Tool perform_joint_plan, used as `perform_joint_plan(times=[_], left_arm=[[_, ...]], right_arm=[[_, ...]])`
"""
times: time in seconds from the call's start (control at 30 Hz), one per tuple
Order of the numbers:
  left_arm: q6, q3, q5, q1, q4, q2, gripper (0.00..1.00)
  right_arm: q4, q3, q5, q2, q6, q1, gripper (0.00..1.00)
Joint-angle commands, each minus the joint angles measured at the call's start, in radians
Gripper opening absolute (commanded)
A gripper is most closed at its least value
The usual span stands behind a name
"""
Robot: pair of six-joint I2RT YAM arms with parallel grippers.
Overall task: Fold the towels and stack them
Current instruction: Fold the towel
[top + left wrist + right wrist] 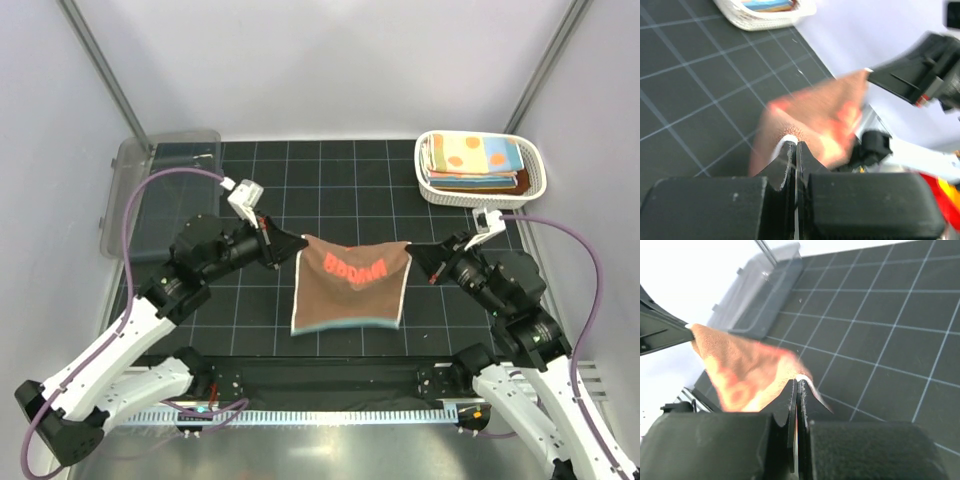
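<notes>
Behind, a white basket (535,182) holds folded towels (470,156), clear bin (165,160) back-left; your left hand (297,243) and right hand (413,248) each clamp a corner of the brown, coral-lettered towel (350,288).

A clear plastic bin (130,200) sat at the far left corner of the black gridded mat (330,180), partly hanging over its left edge. A white lattice basket (470,194) stood at the far right corner, well apart from it. 2 slanted metal posts (105,75) rose against the pale walls behind, 1 on each side, and a ribbed metal rail (330,413) ran along the mat's near edge.
</notes>
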Motion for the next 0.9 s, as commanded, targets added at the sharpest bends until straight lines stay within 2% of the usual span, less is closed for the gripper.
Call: perform_joint_plan(times=[0.0, 0.1, 0.13, 0.23, 0.37, 0.43, 0.5, 0.6, 0.67, 0.87], left_arm=[[-0.048, -0.026, -0.212, -0.006, -0.055, 0.021, 0.0], [0.005, -0.012, -0.297, -0.006, -0.072, 0.123, 0.0], [0.013, -0.011, -0.367, -0.003, -0.074, 0.16, 0.0], [0.038, -0.003, -0.398, 0.035, -0.036, 0.307, 0.0], [0.035, 0.006, -0.325, 0.124, 0.078, 0.532, 0.0], [0.024, 0.053, -0.28, 0.178, 0.124, 0.685, 0.0], [0.016, 0.101, -0.205, 0.222, 0.144, 0.775, 0.0], [0.015, 0.196, -0.167, 0.253, 0.15, 0.916, 0.0], [0.018, 0.265, -0.128, 0.287, 0.149, 0.996, 0.0], [0.028, 0.406, -0.027, 0.347, 0.176, 1.133, 0.02]], right_arm=[[0.061, -0.012, 0.002, 0.021, 0.04, 0.003, 0.01], [0.145, -0.056, 0.051, 0.119, 0.025, 0.004, 0.01], [0.174, -0.085, 0.066, 0.148, 0.016, 0.004, 0.01], [0.364, -0.145, 0.121, 0.279, 0.005, 0.004, 0.01], [0.608, -0.185, 0.173, 0.519, -0.039, 0.001, 0.01], [0.726, -0.155, 0.155, 0.708, -0.056, -0.011, 0.01], [0.756, -0.106, 0.143, 0.879, -0.066, -0.028, 0.01], [0.803, -0.021, 0.138, 1.03, -0.058, -0.083, 0.01], [0.802, 0.043, 0.14, 1.092, -0.047, -0.126, 0.01], [0.825, 0.21, -0.004, 1.291, -0.018, -0.206, 0.01]])
